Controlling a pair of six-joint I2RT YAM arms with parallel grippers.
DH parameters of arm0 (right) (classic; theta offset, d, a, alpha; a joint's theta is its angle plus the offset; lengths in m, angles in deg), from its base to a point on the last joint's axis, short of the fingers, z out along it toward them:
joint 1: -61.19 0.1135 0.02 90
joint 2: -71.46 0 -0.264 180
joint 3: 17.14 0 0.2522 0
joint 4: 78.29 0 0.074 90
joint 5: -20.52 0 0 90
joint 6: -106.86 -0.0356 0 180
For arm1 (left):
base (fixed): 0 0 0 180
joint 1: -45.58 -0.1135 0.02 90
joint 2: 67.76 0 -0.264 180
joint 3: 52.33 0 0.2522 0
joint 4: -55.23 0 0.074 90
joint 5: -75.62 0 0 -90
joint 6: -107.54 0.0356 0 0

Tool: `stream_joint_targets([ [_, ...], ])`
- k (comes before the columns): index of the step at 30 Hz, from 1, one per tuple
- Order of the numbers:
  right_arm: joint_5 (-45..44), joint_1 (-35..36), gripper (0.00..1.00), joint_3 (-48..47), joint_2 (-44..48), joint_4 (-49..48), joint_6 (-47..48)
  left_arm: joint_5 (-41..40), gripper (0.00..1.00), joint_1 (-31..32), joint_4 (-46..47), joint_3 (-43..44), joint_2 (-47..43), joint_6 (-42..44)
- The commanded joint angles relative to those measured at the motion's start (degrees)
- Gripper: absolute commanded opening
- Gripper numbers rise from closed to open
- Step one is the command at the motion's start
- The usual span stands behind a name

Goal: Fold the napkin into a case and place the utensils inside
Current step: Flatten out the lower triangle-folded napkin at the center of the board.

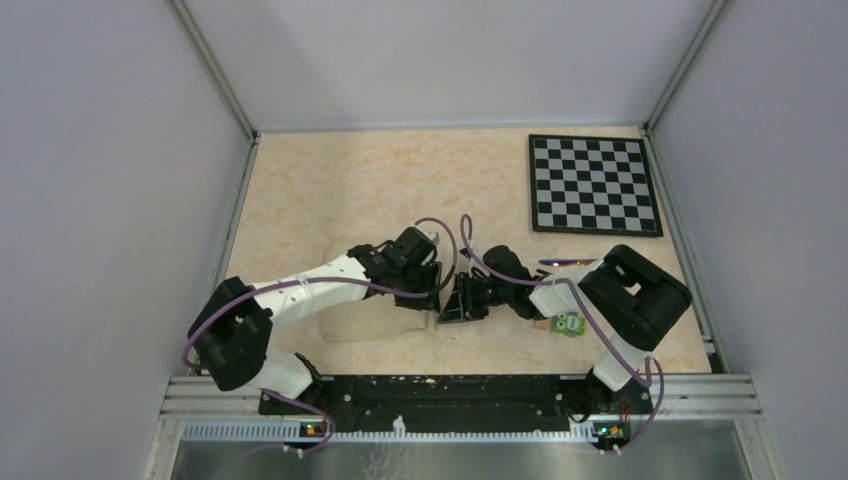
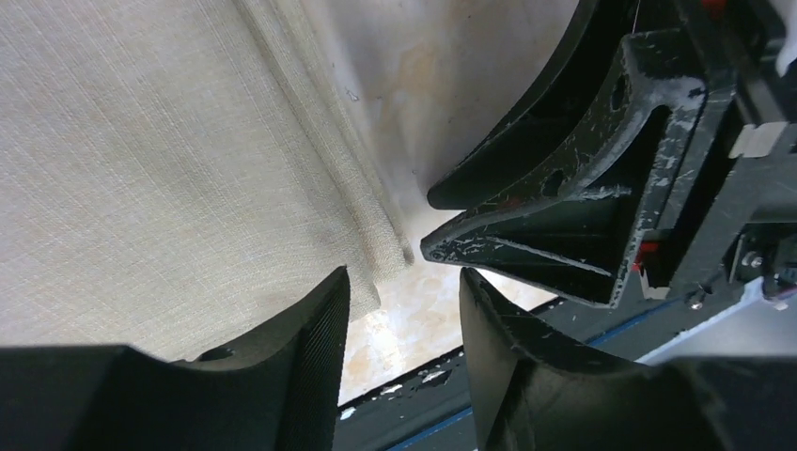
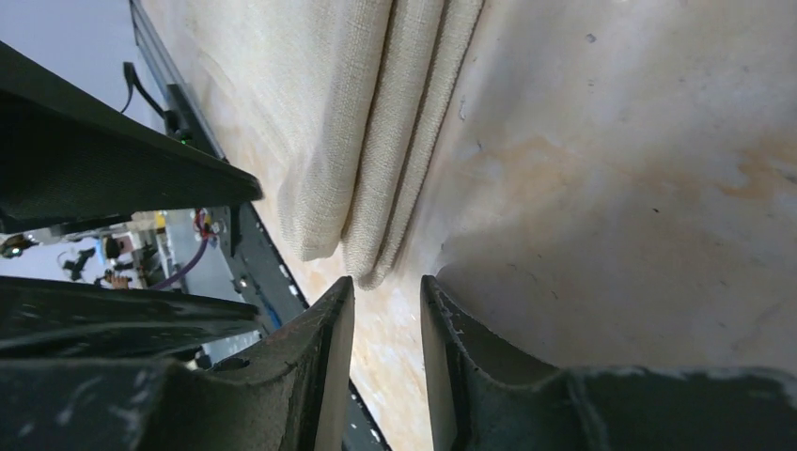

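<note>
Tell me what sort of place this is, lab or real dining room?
Probably a lab test cell: plain grey walls box in the speckled tabletop, both arms are bolted to a metal rail, and a chessboard lies in the corner.

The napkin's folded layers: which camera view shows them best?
The right wrist view: there the napkin shows its layers side by side, sharply. The left wrist view shows its weave and one folded edge. The top view shows only a pale patch, partly under the left arm.
</note>
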Motion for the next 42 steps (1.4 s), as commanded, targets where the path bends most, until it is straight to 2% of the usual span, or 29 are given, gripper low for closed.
stream_joint_targets([
  [1,3.0,-0.4,0.33,1.1,-2.3,-7.4,-2.1,-5.0,0.52,2.8,-1.3,0.4,1.6,-2.7],
  [7,3.6,-0.5,0.33,1.3,-3.5,-9.2,-2.5,-8.7,0.49,5.8,-2.9,0.6,3.3,-4.3],
  [15,4.0,-0.4,0.23,1.6,-4.6,-11.2,-3.1,-9.7,0.40,7.3,-4.2,0.6,5.2,-4.9],
  [23,4.4,-0.4,0.22,1.0,-6.0,-12.2,-3.5,-12.3,0.41,9.4,-6.3,1.2,6.8,-6.2],
  [26,4.6,-0.2,0.19,0.8,-6.8,-13.0,-4.0,-12.3,0.36,9.9,-6.1,1.6,8.2,-6.4],
  [31,4.8,0.6,0.11,1.0,-8.2,-15.8,-5.6,-12.4,0.19,10.6,-5.9,2.6,8.5,-6.6],
  [36,5.2,0.8,0.03,2.6,-9.8,-21.5,-8.7,-11.6,0.15,11.9,-5.7,4.4,8.9,-6.8],
  [42,5.5,0.8,0.01,3.5,-10.7,-23.9,-10.2,-12.3,0.15,12.9,-6.3,5.2,11.7,-7.0],
])
